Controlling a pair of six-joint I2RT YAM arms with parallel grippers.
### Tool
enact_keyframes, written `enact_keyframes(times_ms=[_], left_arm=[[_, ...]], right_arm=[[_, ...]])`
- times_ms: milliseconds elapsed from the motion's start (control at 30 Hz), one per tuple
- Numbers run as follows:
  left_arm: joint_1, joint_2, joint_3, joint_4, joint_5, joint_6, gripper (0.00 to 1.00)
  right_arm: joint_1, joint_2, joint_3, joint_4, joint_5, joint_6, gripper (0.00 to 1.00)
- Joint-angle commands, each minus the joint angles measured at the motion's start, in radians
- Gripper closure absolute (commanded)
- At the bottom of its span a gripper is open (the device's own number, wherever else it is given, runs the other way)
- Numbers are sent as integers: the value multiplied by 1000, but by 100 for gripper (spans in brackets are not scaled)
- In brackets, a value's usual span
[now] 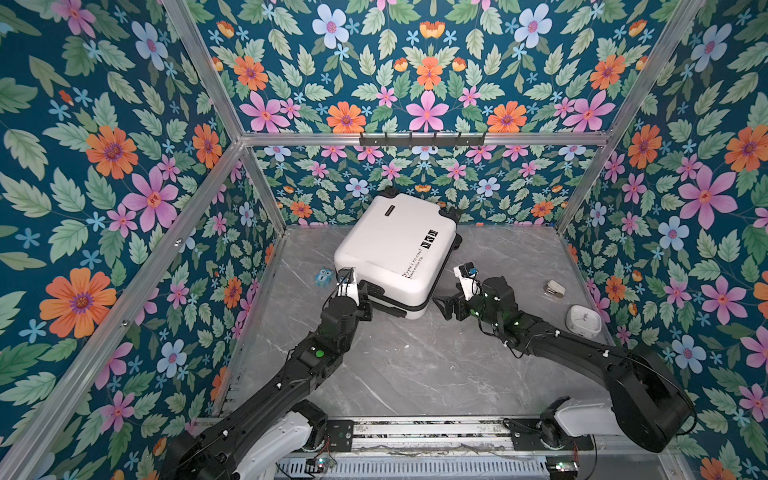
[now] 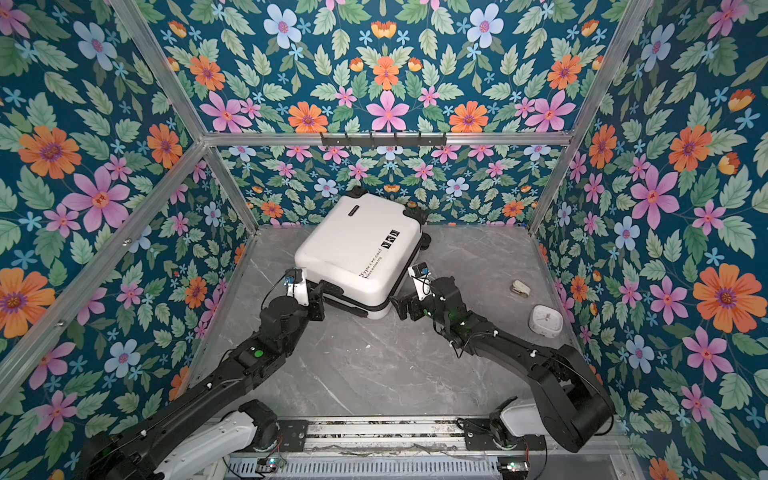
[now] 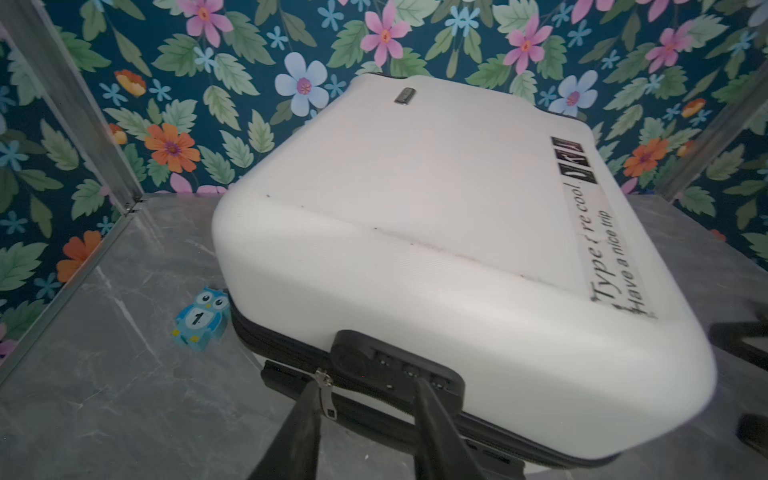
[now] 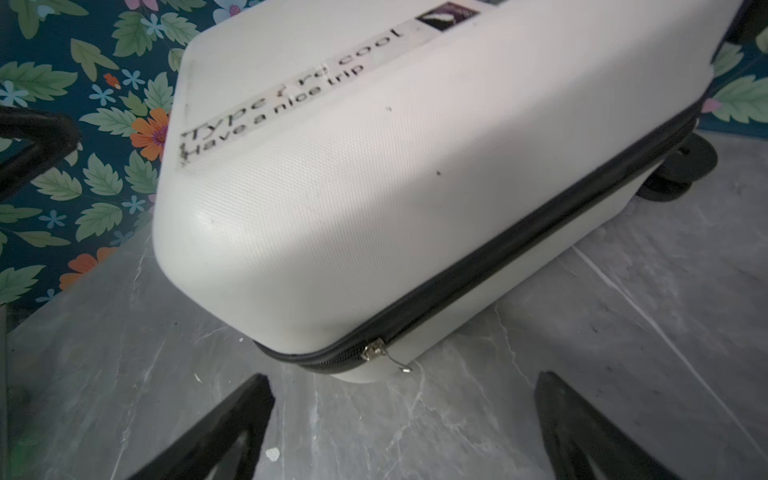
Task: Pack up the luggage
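In both top views, the closed luggage [image 1: 395,245] lies flat and angled at centre frame on the marble table [image 1: 415,365]. Left wrist view: the left gripper [image 3: 370,399], half-parted, straddles a zipper pull [image 3: 324,386] low in frame, gripping nothing. Right wrist view: the right gripper [image 4: 403,376] gapes wide and empty before a second slider [image 4: 374,351]. Zipping shut looks to be the step in hand; next, one claw must pinch a pull squarely.

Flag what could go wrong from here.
The left gripper stands open at the lock, the zipper pull at the edge of one finger; closing could miss it. The owl toy lies close beside the luggage; dragging the case may shove it. The right gripper is open off the corner, so nothing steadies the case.
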Motion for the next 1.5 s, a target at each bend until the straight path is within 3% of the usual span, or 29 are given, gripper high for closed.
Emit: enact_keyframes(times_ms=[0, 67, 167, 267, 400, 500, 667, 833, 1100, 1233, 1467], left_arm=[[17, -18, -70, 37, -43, -82, 25], [47, -36, -144, 103, 26, -112, 12], [87, -38, -242, 227, 128, -153, 1], [123, -22, -316, 340, 160, -176, 0], [166, 21, -344, 410, 172, -156, 1], [263, 107, -324, 448, 334, -139, 5], [351, 254, -375, 749, 480, -132, 19], [393, 350, -383, 953, 624, -136, 21], [431, 426, -328, 904, 717, -77, 35], [459, 470, -319, 936, 730, -85, 36], [473, 518, -212, 768, 747, -77, 42]], right_arm=[[1, -15, 11, 50, 1, 76, 1], [0, -22, -3, 64, -41, 99, 1], [1, -28, -36, 103, -85, 137, 1], [1, -20, -61, 126, -94, 156, 3], [1, -13, -84, 160, -95, 180, 4], [1, -1, -85, 184, -102, 194, 4], [1, 27, -70, 199, -115, 211, 5], [1, 16, -70, 196, -113, 210, 5], [1, -16, -83, 194, -94, 199, 5], [1, -24, -81, 189, -94, 196, 5], [1, -41, -80, 181, -83, 193, 5]])
